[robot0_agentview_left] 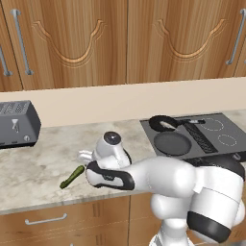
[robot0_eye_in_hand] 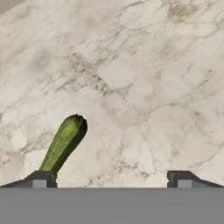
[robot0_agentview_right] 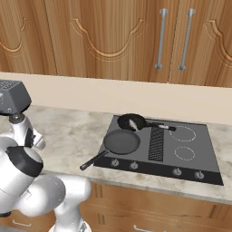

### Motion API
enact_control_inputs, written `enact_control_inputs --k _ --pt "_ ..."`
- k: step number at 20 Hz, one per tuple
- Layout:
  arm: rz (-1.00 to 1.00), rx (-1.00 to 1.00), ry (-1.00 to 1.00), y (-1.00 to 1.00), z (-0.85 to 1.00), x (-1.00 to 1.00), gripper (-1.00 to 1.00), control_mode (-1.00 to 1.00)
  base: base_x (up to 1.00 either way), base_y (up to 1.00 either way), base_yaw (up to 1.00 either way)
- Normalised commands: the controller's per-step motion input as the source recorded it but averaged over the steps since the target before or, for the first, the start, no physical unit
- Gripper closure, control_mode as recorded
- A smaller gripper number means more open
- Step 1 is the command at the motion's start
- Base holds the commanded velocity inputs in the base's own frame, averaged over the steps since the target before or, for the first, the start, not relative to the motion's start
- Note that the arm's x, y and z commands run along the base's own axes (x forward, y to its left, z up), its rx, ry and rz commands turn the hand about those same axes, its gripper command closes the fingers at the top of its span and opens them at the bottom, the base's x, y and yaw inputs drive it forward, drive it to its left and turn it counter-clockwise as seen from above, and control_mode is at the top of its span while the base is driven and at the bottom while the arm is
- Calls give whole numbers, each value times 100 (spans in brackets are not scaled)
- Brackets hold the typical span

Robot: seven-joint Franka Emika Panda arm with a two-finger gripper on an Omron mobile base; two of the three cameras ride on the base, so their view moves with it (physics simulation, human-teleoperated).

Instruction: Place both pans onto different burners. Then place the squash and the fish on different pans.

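Note:
The squash (robot0_eye_in_hand: 64, 142), slim and dark green, lies on the marble counter (robot0_agentview_left: 43, 168), with its lower end by my left fingertip (robot0_eye_in_hand: 41, 178). In the left base view the squash (robot0_agentview_left: 72, 176) rests near the counter's front edge, just below and left of my gripper (robot0_agentview_left: 83, 159). My gripper (robot0_eye_in_hand: 112, 179) is open and holds nothing. The wider pan (robot0_agentview_right: 121, 141) sits on the front left of the cooktop, its handle pointing off the edge. Behind it sits the smaller pan (robot0_agentview_right: 131, 121) with a small pale shape inside, apparently the fish (robot0_agentview_right: 133, 123). Two burners (robot0_agentview_right: 185, 133) on the right are bare.
A grey toaster (robot0_agentview_left: 17, 124) stands at the back left of the counter. Wooden wall cabinets (robot0_agentview_left: 125, 38) hang above, and drawers (robot0_agentview_left: 48, 221) run below the counter edge. A black ribbed vent strip (robot0_agentview_right: 156, 144) divides the cooktop (robot0_agentview_right: 199, 170).

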Motion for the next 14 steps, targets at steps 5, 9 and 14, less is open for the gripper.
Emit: enact_control_inputs --k 5,9,14 --pt "-6 0 3 40 0 2 -100 -100 0 0 0" --pt "-1 0 5 26 0 13 -100 -100 0 0 0" --pt "0 -1 11 19 -2 22 -100 -100 0 0 0"
